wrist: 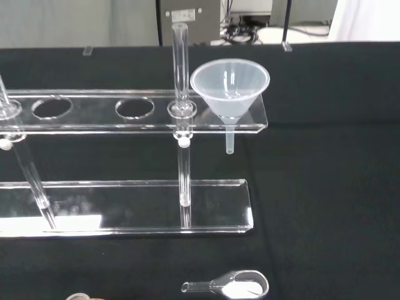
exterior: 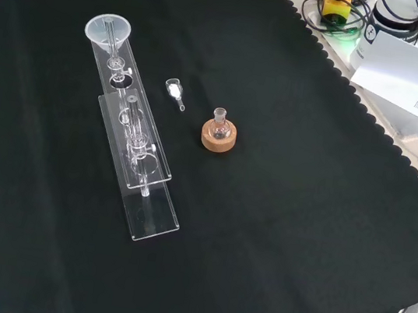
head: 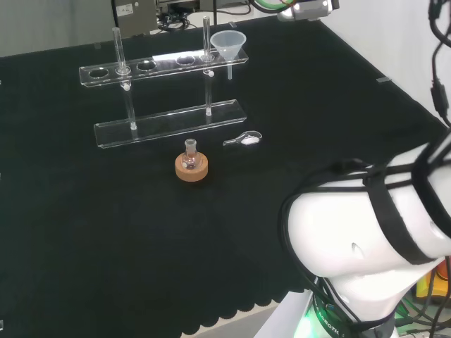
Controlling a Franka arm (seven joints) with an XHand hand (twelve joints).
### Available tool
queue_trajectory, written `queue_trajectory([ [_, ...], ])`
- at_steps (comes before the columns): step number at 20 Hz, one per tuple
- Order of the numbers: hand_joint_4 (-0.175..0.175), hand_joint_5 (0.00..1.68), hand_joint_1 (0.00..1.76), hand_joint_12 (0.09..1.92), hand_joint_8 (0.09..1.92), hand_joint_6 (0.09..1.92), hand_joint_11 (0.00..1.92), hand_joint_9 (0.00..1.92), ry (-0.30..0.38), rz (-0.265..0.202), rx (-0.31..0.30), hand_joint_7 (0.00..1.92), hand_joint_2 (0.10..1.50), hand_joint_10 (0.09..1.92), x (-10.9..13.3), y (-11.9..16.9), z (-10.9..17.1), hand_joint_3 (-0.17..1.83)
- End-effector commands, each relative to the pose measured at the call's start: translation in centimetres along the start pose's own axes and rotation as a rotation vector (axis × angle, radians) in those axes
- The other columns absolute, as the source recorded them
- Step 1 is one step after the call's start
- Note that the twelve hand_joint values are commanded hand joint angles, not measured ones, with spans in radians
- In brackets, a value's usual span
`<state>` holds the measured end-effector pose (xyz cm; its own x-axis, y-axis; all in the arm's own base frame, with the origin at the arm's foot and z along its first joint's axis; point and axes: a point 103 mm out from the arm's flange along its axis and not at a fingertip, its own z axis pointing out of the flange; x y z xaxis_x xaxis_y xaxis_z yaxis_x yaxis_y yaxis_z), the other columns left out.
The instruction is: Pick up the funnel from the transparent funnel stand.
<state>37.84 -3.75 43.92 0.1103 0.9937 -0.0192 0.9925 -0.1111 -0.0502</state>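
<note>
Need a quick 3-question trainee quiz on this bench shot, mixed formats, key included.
1. True or false: the funnel sits in the end hole of the funnel stand.
2. What does the small flask stand on? A) cork ring B) red ribbed ring C) bare cloth
3. Fill in: the clear scoop holds a little ____ powder.

Key: 1 true; 2 A, the cork ring; 3 white.

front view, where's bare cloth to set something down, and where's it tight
Free: the broad black cloth right of and below the cork stand, out to the scalloped edge, and the strip left of the funnel stand. Crowded: between that stand, the small scoop and the cork stand; the funnel sits at the stand's far end.
</note>
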Motion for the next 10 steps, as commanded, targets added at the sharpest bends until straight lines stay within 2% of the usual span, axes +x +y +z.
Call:
queue_trajectory([
  [1, -0.009, 0.25, 0.29, 1.41, 0.63, 0.09, 0.12, 0.35, 0.01, -0.004, 0.038, 0.19, 1.08, 0.68, -3.9, 7.2, 1.9, 0.28],
  [6, -0.012, 0.26, 0.5, 1.41, 0.65, 0.09, 0.14, 0.38, -0.01, -0.005, 0.063, 0.2, 0.98, 0.69, -4.6, 10.4, 2.5, 0.25],
  [10, -0.015, 0.27, 0.56, 1.4, 0.67, 0.09, 0.17, 0.39, -0.021, -0.009, 0.092, 0.2, 0.95, 0.69, -4.5, 12.7, 3.1, 0.29],
])
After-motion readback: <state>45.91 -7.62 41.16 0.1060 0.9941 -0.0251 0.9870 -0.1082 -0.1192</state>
